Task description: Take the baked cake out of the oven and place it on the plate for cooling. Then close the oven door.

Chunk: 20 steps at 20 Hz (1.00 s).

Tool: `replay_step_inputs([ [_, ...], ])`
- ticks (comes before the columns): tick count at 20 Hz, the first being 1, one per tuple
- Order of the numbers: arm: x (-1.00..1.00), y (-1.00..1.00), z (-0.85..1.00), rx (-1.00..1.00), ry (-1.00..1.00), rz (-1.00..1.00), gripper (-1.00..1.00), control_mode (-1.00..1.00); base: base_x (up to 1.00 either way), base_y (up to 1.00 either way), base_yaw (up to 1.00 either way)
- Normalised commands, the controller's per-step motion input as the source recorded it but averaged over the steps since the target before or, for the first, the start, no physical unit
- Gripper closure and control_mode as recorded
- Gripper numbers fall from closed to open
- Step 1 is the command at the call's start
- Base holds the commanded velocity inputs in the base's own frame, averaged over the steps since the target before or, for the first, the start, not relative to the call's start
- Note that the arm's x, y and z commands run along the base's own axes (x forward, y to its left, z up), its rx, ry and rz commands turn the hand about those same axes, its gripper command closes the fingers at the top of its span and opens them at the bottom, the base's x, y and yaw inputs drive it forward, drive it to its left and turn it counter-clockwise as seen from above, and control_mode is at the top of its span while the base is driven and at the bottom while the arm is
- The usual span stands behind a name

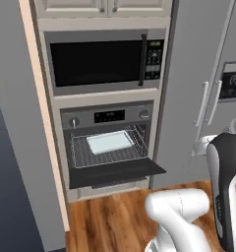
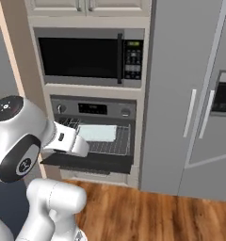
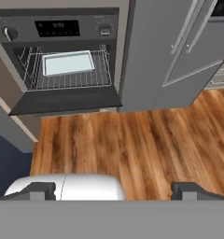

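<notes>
Two small dark finger tips of my gripper (image 3: 114, 191) stand far apart at the bottom of the hand view, so the jaws are wide open and hold nothing. I judge they are kept open because the arm is well away from the target and the reach has not begun.

In the middle of the left base view I see the built-in grey steel oven (image 1: 107, 115) with two round knobs and a black display strip. Its wide dark-glass oven door (image 1: 117, 173) lies folded down flat, which leaves the rack free to reach. On the wire rack (image 1: 110, 150) rests a pale rectangular baking pan (image 1: 110, 141), lying flat; I take this for the cake.

Above the oven is a black-windowed microwave (image 1: 103, 61), door shut, and at the right of the frame a tall grey refrigerator (image 1: 198, 74).

From the hand view I get a wooden floor (image 3: 132, 140) between the gripper and the oven. The right base view has the white arm (image 2: 20, 136) covering the left part of the door.
</notes>
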Motion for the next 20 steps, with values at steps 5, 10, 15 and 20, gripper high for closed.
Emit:
replay_step_inputs([
  [5, 0.0, 0.0, 0.0, 0.0, 0.0, 0.0, -1.0, 1.0, 0.02, 0.96, 0.0],
  [10, 0.0, 0.0, 0.0, 0.0, 0.0, 0.0, -1.0, 1.0, 0.18, 0.55, 0.0],
  [15, 0.0, 0.0, 0.0, 0.0, 0.0, 0.0, -1.0, 1.0, 0.26, 0.25, -0.04],
  [20, 0.0, 0.0, 0.0, 0.0, 0.0, 0.0, -1.0, 1.0, 0.26, 0.31, -0.27],
])
